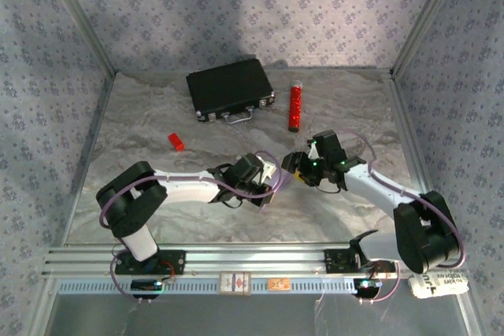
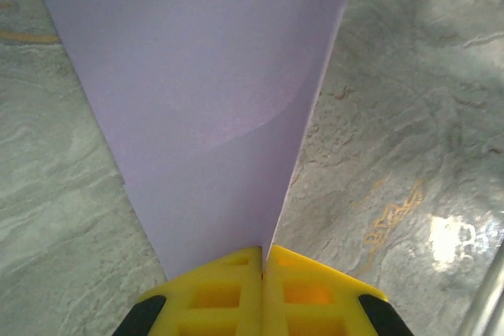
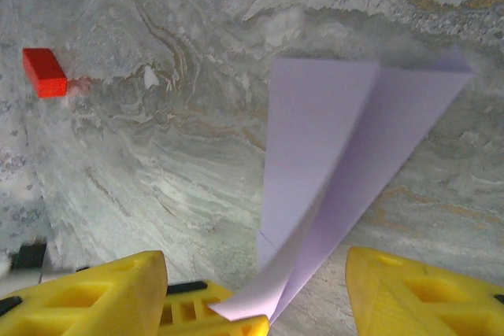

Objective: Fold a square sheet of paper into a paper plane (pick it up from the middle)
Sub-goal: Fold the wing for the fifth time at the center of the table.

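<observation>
**A:** Looking for the lilac paper [image 2: 205,76] first: where is it?

**B:** Pinched in the left fingers [image 2: 213,297], near the middle of the worktop [image 1: 157,116]. On the left wrist camera the 2 yellow fingers are pressed together on its narrow end. The paper widens away from them until the top of the frame cuts it off.

**A:** So the far end is lost there?

**B:** Yes. The right wrist camera gives that end: a wide edge with 2 corners. A centre crease runs down to the narrow end, which is blurred and clipped by the bottom edge.

**A:** And the right fingers [image 3: 102,297]?

**B:** Spread wide, 1 on each side of the paper, with a gap on both sides; neither touches it. Just their tips are in frame. A 3rd yellow piece sits between them at the bottom edge, at the paper's narrow end, too cropped to identify from that camera.

**A:** What does the overhead add?

**B:** The layout. The 2 wrists meet almost tip to tip. I cannot separate the paper from the white arm casing there, and the fingers are too small to read. Behind them lies a black case [image 1: 230,88], with a red cylinder [image 1: 295,108] just to its right. A small red block [image 3: 43,72] sits off to the left, well apart from the paper.

**A:** Does the paper touch the worktop?

**B:** I cannot tell; it hides whatever lies under it.
</observation>
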